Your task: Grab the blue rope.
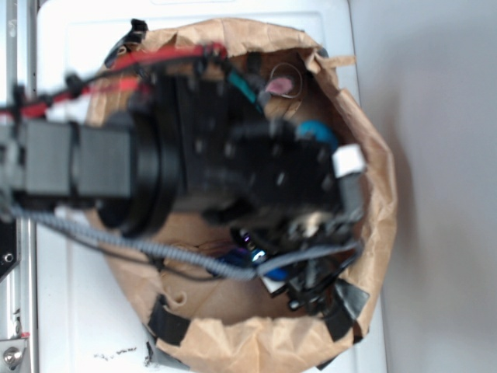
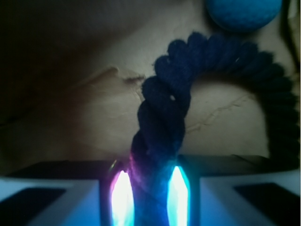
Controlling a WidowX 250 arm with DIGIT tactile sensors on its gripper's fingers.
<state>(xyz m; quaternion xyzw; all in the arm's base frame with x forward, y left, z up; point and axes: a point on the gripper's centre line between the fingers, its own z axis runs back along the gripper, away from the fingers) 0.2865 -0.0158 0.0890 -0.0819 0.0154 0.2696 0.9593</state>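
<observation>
Navy twisted strands of the blue rope (image 2: pixel 162 136) are seen pinched between the nearly closed fingers (image 2: pixel 121 197) of the gripper (image 2: pixel 149 197), the U-bend arching ahead toward the teal ball (image 2: pixel 242 13), so the grasp is judged made, with lifting left.

matt twisted blue rope (image 2: pixel 162 117), crumpled paper bag (image 1: pixel 233 334)

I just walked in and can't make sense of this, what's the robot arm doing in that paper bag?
The WidowX arm is reaching down into a rolled-down brown paper bag to grab the blue rope. In the wrist view, one leg of the thick navy U-shaped rope runs between the glowing fingertips of the gripper, which look closed against it. A round teal ball lies just beyond the rope's bend. The rope does not look lifted yet.
</observation>
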